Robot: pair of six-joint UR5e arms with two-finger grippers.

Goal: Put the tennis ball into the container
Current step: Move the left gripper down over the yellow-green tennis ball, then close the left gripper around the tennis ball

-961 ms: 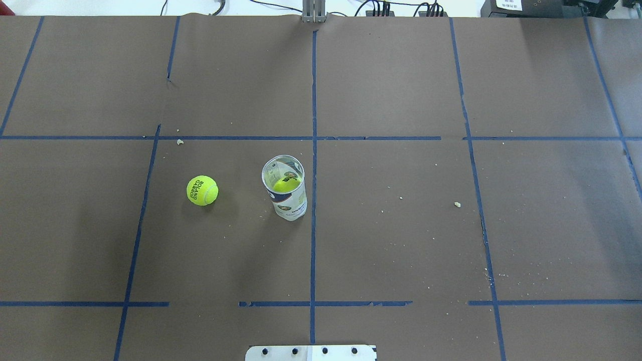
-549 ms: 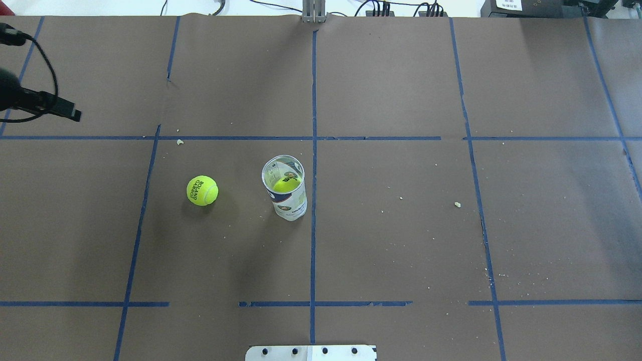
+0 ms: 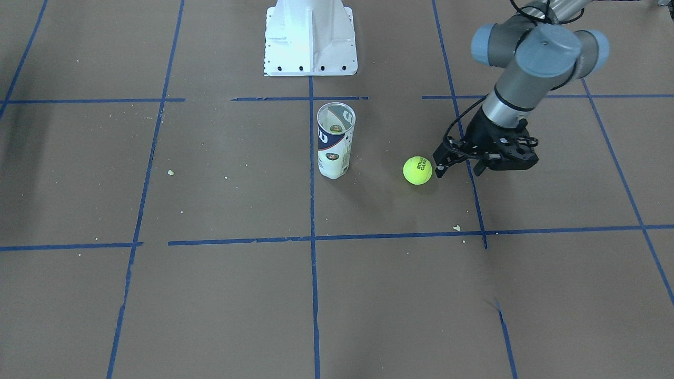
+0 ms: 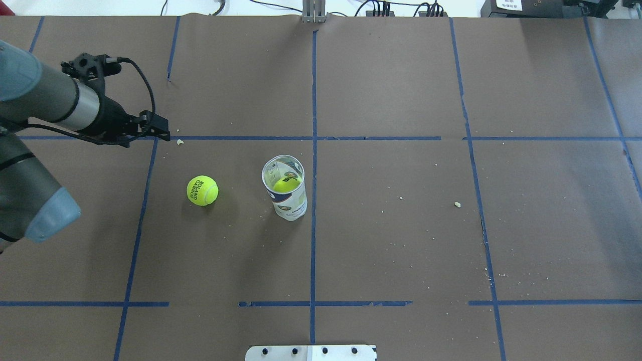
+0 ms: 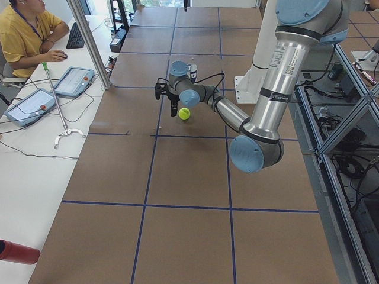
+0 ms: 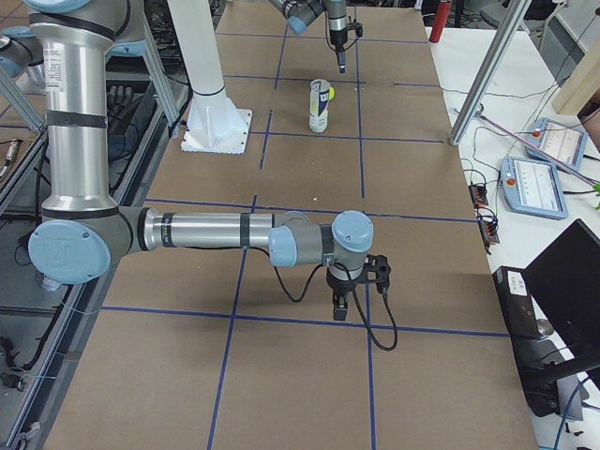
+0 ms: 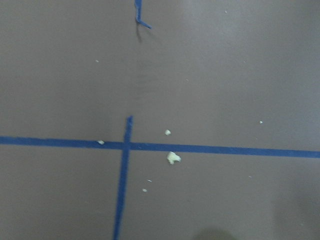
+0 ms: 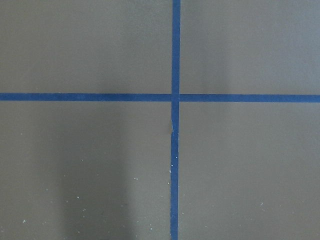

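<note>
The yellow-green tennis ball [image 4: 202,190] [image 3: 417,170] lies on the brown paper, to the left of the tube in the overhead view. The clear container [image 4: 287,193] [image 3: 335,147] stands upright with its mouth open, and a second ball [image 4: 286,184] sits inside it. My left gripper [image 4: 161,133] [image 3: 459,167] hovers open and empty, left of and beyond the loose ball and apart from it. My right gripper [image 6: 356,292] shows only in the exterior right view, low over the paper far from both things; it is empty, but I cannot tell whether it is open or closed.
The white pedestal base [image 3: 310,37] stands behind the tube on the robot's side. Blue tape lines and small crumbs [image 4: 179,142] mark the paper. An operator [image 5: 26,32] sits at a side desk with tablets [image 5: 74,80].
My left arm has come in from the overhead view's left edge, and its gripper has moved right towards the ball. Ball and tube have not moved.
</note>
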